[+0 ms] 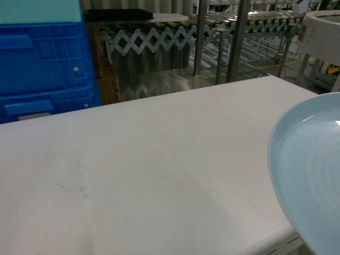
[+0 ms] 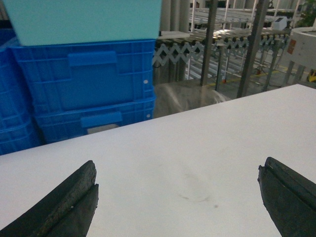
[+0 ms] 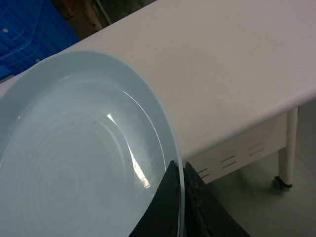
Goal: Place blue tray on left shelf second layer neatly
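The blue tray (image 1: 313,175), a pale glossy round dish with faint rings, hangs over the right front corner of the white table (image 1: 159,149). My right gripper (image 3: 181,170) is shut on the blue tray (image 3: 74,148), one dark finger on each side of its near rim. Neither gripper shows in the head view. My left gripper (image 2: 178,168) is open above the bare table (image 2: 197,138), with nothing between its wide-apart fingers. The left shelf is out of view.
Dark-blue ribbed crates (image 1: 42,64) stand stacked behind the table's left end, with a pale teal box (image 2: 84,19) on top. Behind the table are a scissor-frame roller conveyor (image 1: 154,37) and metal uprights (image 1: 237,40). A table leg on a caster (image 3: 286,148) stands at the right.
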You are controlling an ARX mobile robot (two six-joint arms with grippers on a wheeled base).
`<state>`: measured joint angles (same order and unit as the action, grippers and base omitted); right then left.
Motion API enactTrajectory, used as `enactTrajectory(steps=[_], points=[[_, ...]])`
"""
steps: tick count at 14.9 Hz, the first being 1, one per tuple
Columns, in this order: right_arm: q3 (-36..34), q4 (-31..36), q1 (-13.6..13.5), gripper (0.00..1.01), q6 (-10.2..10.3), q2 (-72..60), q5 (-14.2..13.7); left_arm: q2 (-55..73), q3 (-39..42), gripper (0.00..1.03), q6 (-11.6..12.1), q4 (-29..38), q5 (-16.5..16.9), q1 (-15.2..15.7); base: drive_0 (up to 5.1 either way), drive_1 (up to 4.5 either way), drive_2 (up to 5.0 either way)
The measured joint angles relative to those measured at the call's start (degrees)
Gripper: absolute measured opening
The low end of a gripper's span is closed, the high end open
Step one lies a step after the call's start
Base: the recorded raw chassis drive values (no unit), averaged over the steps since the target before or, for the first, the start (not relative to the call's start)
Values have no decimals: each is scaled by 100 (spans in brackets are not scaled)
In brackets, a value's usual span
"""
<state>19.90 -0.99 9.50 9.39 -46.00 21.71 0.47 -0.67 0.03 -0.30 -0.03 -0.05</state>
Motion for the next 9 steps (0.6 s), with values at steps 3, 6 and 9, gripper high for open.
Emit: enactTrajectory(steps=[3, 6, 9], points=[[0, 0, -4, 2, 0, 0, -2, 0, 0, 98, 0, 4, 0, 0, 0, 0, 0], [0, -17, 42, 2, 2, -2, -59, 0, 0, 98, 0, 22, 22, 4, -145, -145, -145], [0, -7, 26, 2, 2, -2, -20, 0, 0, 98, 0, 9, 2, 4, -145, -145, -145]])
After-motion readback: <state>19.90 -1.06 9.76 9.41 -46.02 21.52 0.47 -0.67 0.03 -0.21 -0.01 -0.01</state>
